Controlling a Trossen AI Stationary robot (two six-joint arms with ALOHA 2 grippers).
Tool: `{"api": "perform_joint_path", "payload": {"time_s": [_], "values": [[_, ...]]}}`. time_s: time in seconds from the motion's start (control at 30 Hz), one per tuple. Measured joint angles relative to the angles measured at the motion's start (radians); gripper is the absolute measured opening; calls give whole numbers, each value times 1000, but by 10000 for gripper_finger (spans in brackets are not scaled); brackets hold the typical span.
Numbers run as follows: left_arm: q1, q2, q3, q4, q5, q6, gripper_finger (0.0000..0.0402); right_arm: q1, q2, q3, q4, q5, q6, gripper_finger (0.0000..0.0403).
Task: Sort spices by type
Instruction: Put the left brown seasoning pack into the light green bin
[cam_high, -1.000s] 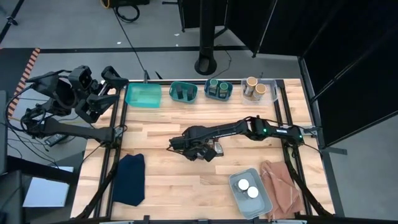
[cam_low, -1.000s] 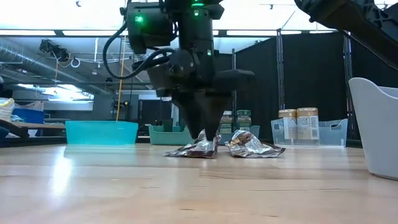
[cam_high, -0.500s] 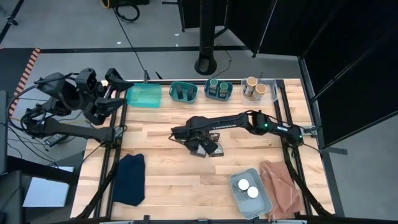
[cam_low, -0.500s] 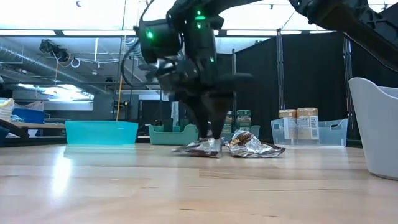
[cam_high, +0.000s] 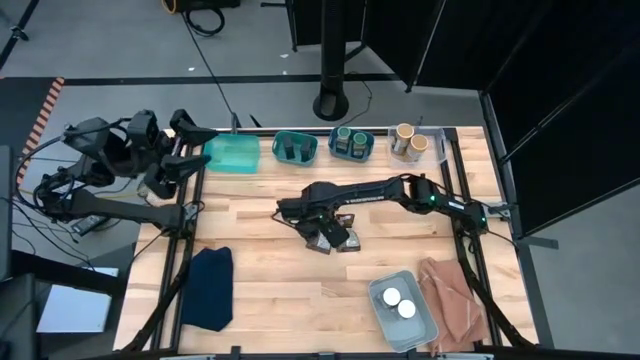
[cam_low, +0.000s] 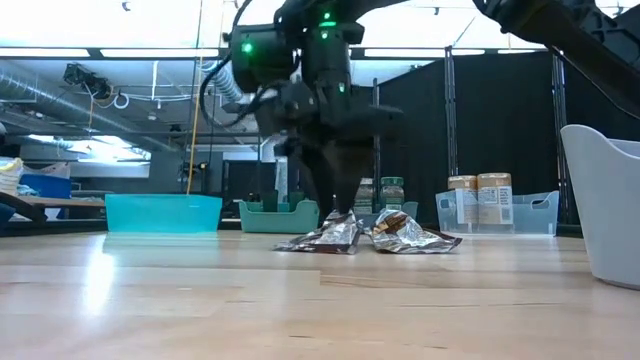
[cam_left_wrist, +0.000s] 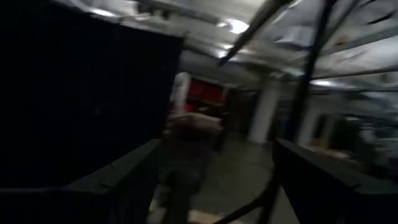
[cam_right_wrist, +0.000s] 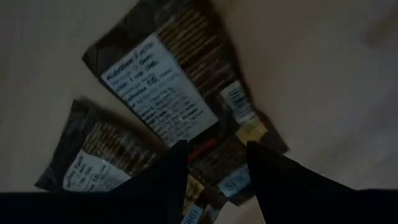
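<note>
**Caller:** Right wrist view first: the right tool (cam_right_wrist: 214, 163) is down over two foil spice packets, its dark fingers (cam_right_wrist: 277, 171) spread with a gap between them, nothing pinched. One packet (cam_right_wrist: 180, 93) shows a white nutrition label; the second packet (cam_right_wrist: 93, 165) lies just beside it, corners overlapping.

**Partner:** And from the table's edge?

**Caller:** Low view has the right tool (cam_low: 335, 205) reaching down from above onto the nearer packet (cam_low: 325, 238), tips at the crinkled foil. The other packet (cam_low: 408, 233) sits just beside it, flat on the worktop (cam_low: 300, 310).

**Partner:** Where is that on the worktop overall?

**Caller:** High view puts the packets (cam_high: 335, 238) near the middle, with the right tool (cam_high: 318, 222) over them and the arm stretched in from the right side. Along the far edge runs a row of bins: a teal bin (cam_high: 231, 153), a bin with black jars (cam_high: 295, 148), one with green-lidded jars (cam_high: 351, 143), and a clear one with tan-topped jars (cam_high: 407, 143). Nearer, a pale bin (cam_high: 425, 325) holds two white-lidded jars (cam_high: 398, 303). A dark blue cloth (cam_high: 207, 288) lies at the near left.

**Partner:** The left arm?

**Caller:** Left tool (cam_high: 195, 147) is raised at the worktop's left edge, beside the teal bin, fingers spread apart.
</note>
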Motion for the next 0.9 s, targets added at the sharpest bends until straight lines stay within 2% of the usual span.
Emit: {"api": "perform_joint_path", "payload": {"time_s": [0.17, 0.37, 0.9], "values": [[0, 0, 0, -67, -164, 2, 310, -37, -50, 3, -3, -9, 66, 172], [0, 17, 0, -127, -282, -2, 310, -95, -48, -21, -10, -134, 224, 172], [0, 99, -2, -164, -297, -21, 310, -106, -53, -192, 190, -119, 427, 165]]}}
